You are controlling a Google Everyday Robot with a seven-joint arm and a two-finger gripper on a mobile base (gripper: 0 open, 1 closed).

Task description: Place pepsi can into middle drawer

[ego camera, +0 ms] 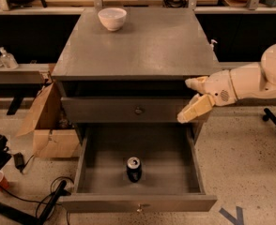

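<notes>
Dark-blue pepsi can (134, 168) upright in drawer (168, 175); tool (191, 99) above-right.

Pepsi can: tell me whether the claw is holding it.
No, the can stands in the open drawer, while the open claw hangs above its right side.

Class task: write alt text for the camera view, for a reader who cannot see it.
A pepsi can stands upright inside the open middle drawer of a grey cabinet. The robot's gripper hovers above the drawer's right side, open and empty. A white bowl sits on the cabinet top.
</notes>
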